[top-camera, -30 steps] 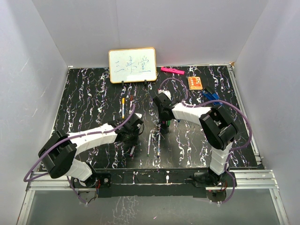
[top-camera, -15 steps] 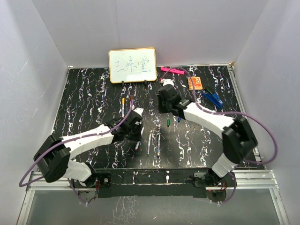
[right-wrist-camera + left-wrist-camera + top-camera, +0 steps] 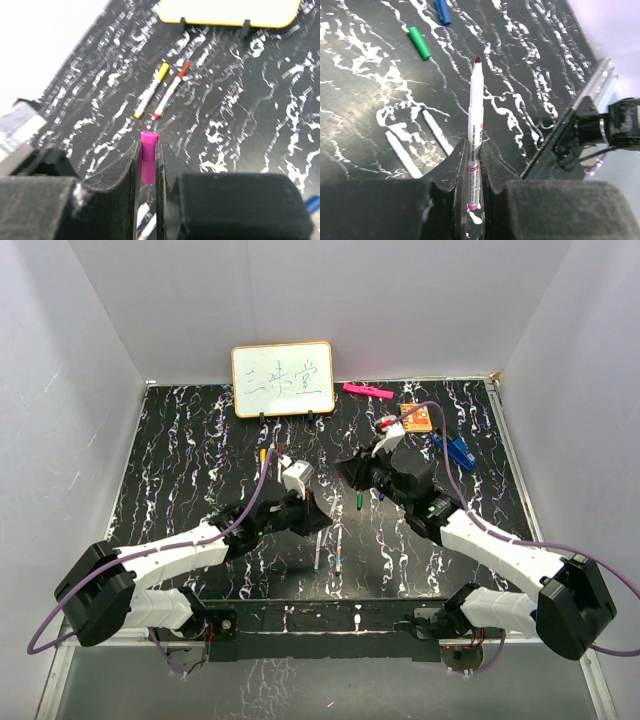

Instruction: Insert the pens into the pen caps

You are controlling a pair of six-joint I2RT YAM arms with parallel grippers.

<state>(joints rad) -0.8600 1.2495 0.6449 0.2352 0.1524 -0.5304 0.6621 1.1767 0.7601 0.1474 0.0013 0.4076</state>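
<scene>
The left jaws are squeezed shut on a white pen [image 3: 475, 115]. They hold it near its back end, and its dark pink tip sticks out in front, up off the black bench [image 3: 365, 95]. The right jaws are squeezed shut too, and they pinch a little pink cap [image 3: 148, 162] that pokes up between them. The two arms meet near the middle of the bench, with the left arm [image 3: 180, 550] and the right arm [image 3: 490, 540] almost nose to nose. A green cap [image 3: 419, 42] and a blue cap [image 3: 443, 12] lie on the bench near each other. Two more white pens [image 3: 437, 131] lie flat under the held pen. Farther back, a pen with a yellow cap [image 3: 151, 90] and a pen with a red-brown cap [image 3: 171, 90] lie side by side, close to a small whiteboard [image 3: 283, 378].
</scene>
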